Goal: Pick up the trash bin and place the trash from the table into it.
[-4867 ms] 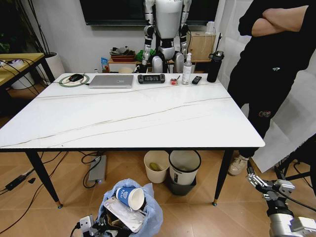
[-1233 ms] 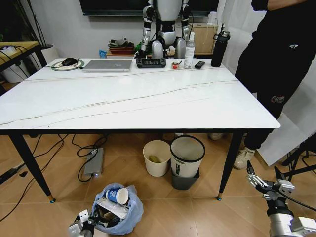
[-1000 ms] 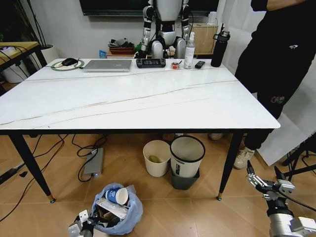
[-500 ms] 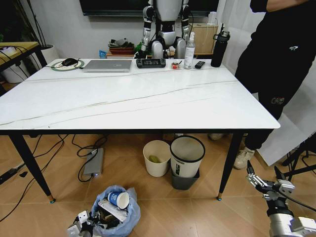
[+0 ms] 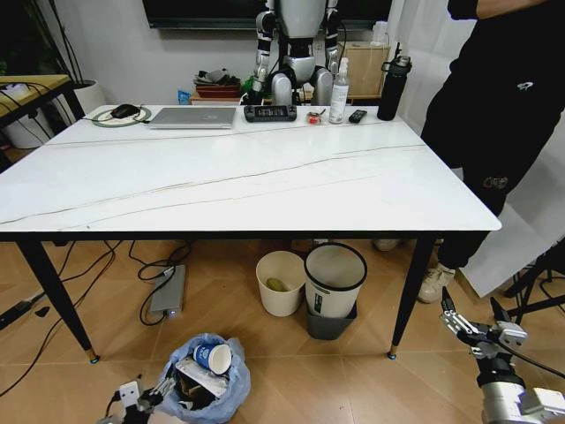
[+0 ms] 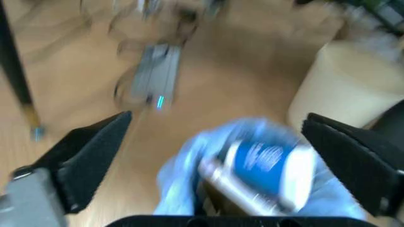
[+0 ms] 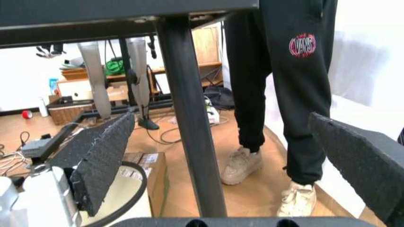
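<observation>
The trash bin (image 5: 205, 389) sits on the wooden floor in front of the tabletop (image 5: 238, 181), on the robot's side of the tabletop's left front leg and well short of the cream bin (image 5: 280, 281) and the white bin (image 5: 334, 278) underneath. Its blue bag bulges around a blue-white paper cup (image 5: 213, 357) and flat white litter, so the trash is already inside — the marble top carries none of it, only a laptop (image 5: 192, 117), a controller (image 5: 270, 112) and bottles along its far edge.

What has just changed is at the left claw (image 5: 132, 400). Half a second ago it sat tight against the bin's left side; now it has drawn away to the bin's left, with the bag's edge just reaching it. The left wrist view agrees: the left claw's two dark pads (image 6: 88, 158) stand wide apart, the bin (image 6: 252, 175) lying between and beyond them, gripping nothing. The bin itself has barely shifted over the last second.

I read that as a release: the bin has been set down on the floor with its load, and the arm is pulling clear. With nothing left on the tabletop to collect, the task looks essentially finished.

The right claw (image 5: 468, 329) hangs parked by the tabletop's right front leg (image 7: 189, 123), fingers spread and empty.
</observation>
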`<state>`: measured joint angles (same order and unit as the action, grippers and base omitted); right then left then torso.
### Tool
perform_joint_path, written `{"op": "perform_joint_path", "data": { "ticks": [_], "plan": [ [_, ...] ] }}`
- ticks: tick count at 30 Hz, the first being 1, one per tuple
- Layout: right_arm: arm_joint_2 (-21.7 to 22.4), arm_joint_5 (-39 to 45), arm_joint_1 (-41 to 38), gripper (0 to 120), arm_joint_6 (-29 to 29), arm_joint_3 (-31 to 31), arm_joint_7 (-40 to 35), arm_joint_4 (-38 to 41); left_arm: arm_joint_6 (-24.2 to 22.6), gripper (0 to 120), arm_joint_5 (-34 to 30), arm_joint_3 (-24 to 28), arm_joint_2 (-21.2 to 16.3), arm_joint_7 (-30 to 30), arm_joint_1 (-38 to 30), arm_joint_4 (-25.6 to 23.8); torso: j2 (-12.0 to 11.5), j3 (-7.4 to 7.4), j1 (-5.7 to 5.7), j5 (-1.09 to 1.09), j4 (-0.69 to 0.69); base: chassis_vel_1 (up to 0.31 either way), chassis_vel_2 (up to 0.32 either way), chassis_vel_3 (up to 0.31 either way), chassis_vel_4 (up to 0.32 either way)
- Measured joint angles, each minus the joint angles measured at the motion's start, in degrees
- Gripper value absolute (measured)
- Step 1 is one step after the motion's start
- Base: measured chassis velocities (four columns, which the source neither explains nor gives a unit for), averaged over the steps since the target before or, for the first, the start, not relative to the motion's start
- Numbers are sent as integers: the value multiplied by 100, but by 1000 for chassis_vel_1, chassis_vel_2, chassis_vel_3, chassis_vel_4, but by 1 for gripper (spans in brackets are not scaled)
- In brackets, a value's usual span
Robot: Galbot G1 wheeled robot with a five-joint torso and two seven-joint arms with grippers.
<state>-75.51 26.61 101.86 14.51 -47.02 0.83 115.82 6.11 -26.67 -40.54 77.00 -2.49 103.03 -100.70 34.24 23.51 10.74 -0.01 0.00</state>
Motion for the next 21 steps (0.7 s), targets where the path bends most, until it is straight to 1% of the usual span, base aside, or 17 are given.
{"op": "perform_joint_path", "data": {
  "ticks": [1, 2, 4, 5, 6, 8, 10, 13, 14, 16, 21],
  "plan": [
    [0, 0, 0, 100, 0, 0, 0, 1, 89, 107, 89, -13, 0, -10, 134, -241, 1, 0, 0, 2, 0, 0, 0, 0, 0],
    [0, 0, 2, 100, 0, 1, 1, 1, 234, 110, 247, -19, 17, -23, 354, -616, 1, 0, 0, 5, -1, 0, 0, 0, 0],
    [0, 0, 2, 100, 0, 0, 0, 1, 463, 113, 494, 16, 69, -46, 677, -1171, 2, 0, 0, 1, -1, 0, 0, 0, 0],
    [0, 0, 1, 100, 0, 0, 0, 1, 593, 113, 624, 14, 99, -58, 744, -1284, 2, 0, 1, 3, 0, 0, 0, 0, 0],
    [0, 0, 1, 100, 0, 0, 0, 1, 593, 113, 624, 14, 99, -58, 744, -1284, 2, 0, 1, 3, 0, 0, 0, 0, 0],
    [0, 0, 1, 100, 0, 0, 0, 0, 938, 114, 933, -18, 163, -72, 828, -1466, 2, 1, 1, 0, -1, 0, 0, 0, 0],
    [0, 0, 1, 100, 0, 1, 0, 0, 1129, 115, 1094, -57, 213, -74, 868, -1568, 2, 1, 1, 4, 0, 0, 0, 0, 0],
    [0, 0, 1, 100, 0, 1, 0, 0, 1150, 114, 1111, -61, 220, -74, 871, -1574, 2, 1, 1, 2, -1, 0, 0, 0, 0],
    [0, 0, 1, 100, 0, 1, 0, 0, 1160, 113, 1119, -62, 224, -74, 871, -1574, 2, 1, 1, -2, -1, 0, 0, 0, 0],
    [0, 0, 1, 100, 0, 1, 0, 0, 1161, 111, 1120, -65, 225, -74, 865, -1574, 2, 2, 2, 2, -1, 0, 0, 0, 0],
    [0, 0, 1, 100, 0, 0, 0, 0, 1161, 105, 1119, -65, 226, -74, 853, -1561, 3, 2, 2, 2, -1, 0, 0, 0, 0]
  ]
}}
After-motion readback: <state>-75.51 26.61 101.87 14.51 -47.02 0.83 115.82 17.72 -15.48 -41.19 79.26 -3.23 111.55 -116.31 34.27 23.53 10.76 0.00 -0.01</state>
